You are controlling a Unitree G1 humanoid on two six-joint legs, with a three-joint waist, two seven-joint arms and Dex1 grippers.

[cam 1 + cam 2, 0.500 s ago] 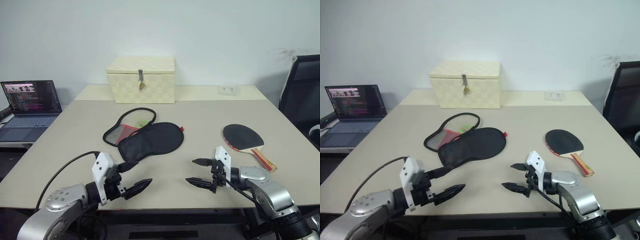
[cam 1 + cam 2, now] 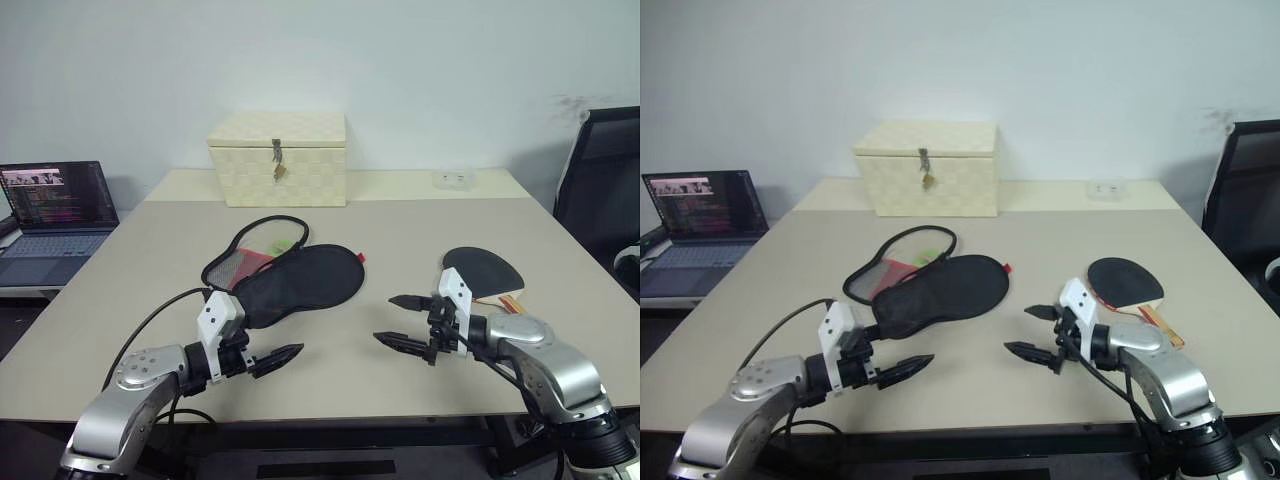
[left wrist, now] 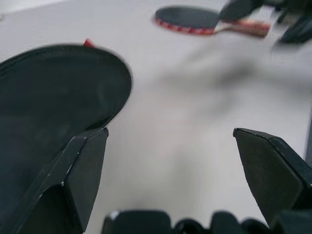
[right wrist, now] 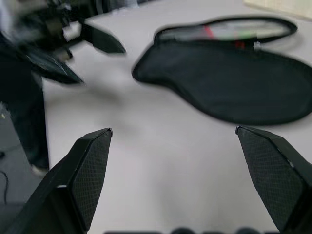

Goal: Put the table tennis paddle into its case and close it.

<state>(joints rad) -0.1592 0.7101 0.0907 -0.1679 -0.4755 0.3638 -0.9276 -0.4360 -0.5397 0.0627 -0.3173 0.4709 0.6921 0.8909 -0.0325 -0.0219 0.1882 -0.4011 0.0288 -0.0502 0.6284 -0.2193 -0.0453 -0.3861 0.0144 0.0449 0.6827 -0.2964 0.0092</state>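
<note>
The soft black fabric case (image 2: 290, 282) lies unzipped mid-bench (image 2: 400, 235), its mesh flap folded back. The paddle (image 2: 1124, 282), round with smooth black rubber, lies to its right, handle partly hidden behind the empty, wide-open right claw (image 2: 402, 322). The left claw (image 2: 268, 345) gapes empty beside the case.

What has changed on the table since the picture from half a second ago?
The left gripper moved forward to the case's near end; the right gripper moved toward the table tennis paddle. Both stay open, holding nothing. Case, paddle and box did not move.
</note>
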